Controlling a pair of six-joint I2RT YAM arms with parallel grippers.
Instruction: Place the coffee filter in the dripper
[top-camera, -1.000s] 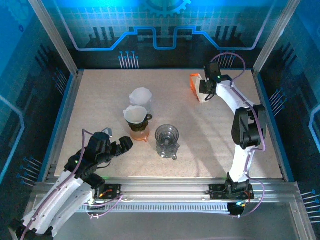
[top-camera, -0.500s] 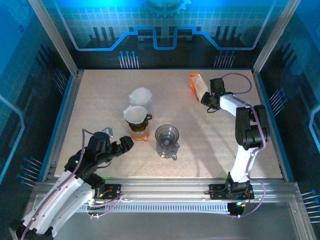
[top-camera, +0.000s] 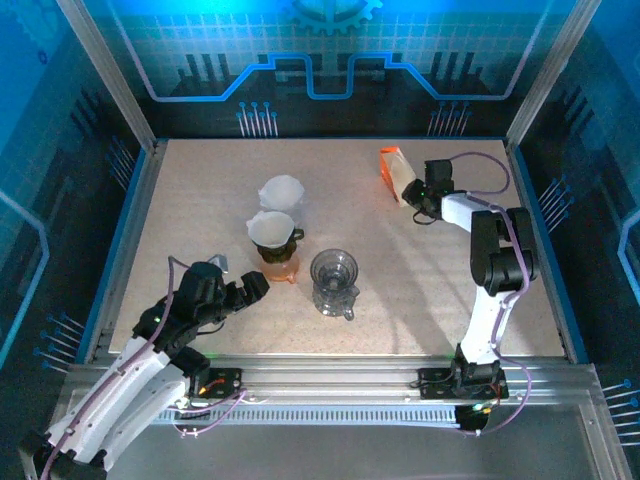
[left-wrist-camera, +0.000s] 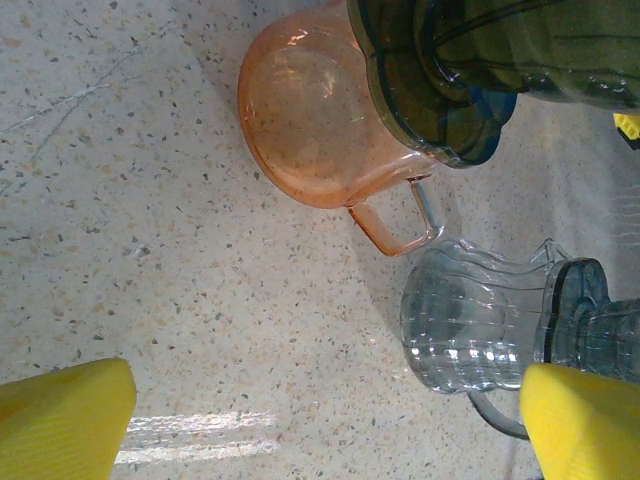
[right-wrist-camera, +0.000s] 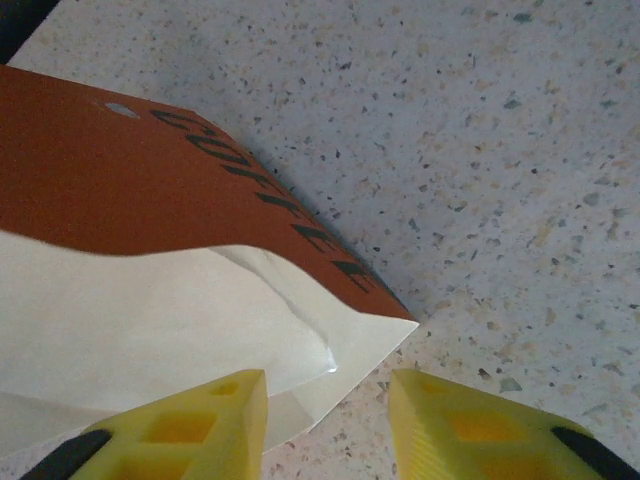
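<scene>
Worktop: pale speckled slab in a blue-lit booth.
Filter packet: orange-and-white filter packet lies flat at the far right, well apart from the dripper.
Dripper: perched on an orange jug, just beside a clear glass jug.
Right tool: the right tool has its jaws apart at the packet's corner, clamping nothing.
Left tool: the left tool is wide apart, near the jugs.
Risk: the jaws may pinch the whole packet or push it away, since it lies flat and loose.
Risk: the thin paper could slip out on the long carry.
</scene>
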